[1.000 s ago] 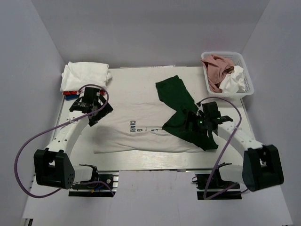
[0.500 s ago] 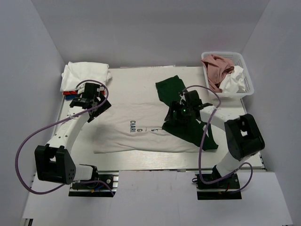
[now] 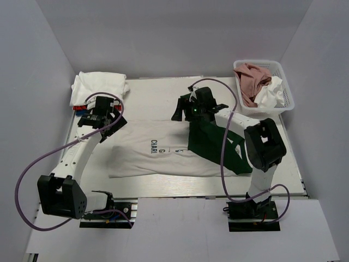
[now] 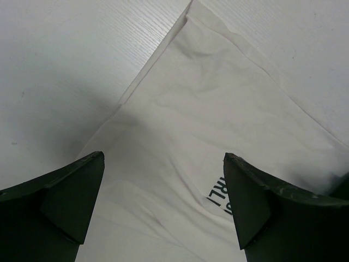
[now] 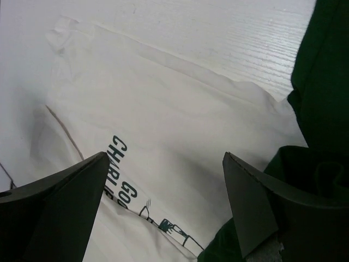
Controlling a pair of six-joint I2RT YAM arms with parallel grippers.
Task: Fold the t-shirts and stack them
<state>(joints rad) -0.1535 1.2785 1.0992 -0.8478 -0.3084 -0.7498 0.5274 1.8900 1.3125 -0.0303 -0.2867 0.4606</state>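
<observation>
The off-white tee with the cartoon print (image 3: 158, 147) lies flat mid-table. The dark green tee (image 3: 215, 144) lies crumpled over its right part. My left gripper (image 3: 112, 124) is open and empty above the off-white tee's left end; the left wrist view shows the cloth (image 4: 207, 136) between its open fingers (image 4: 71, 191). My right gripper (image 3: 179, 111) is open and empty above the tee's far edge; the right wrist view shows the print (image 5: 125, 180) below and green cloth (image 5: 322, 82) at the right. A folded white tee (image 3: 98, 87) lies on red and blue ones (image 3: 80, 108) at the back left.
A white lattice basket (image 3: 284, 82) at the back right holds a dusty pink tee (image 3: 251, 76) and a white one (image 3: 271, 94). White walls close in the table on three sides. Purple cables loop off both arms.
My right arm has swung from over the green tee back and somewhat left, to above the off-white tee's far edge. My left gripper has shifted slightly back.
</observation>
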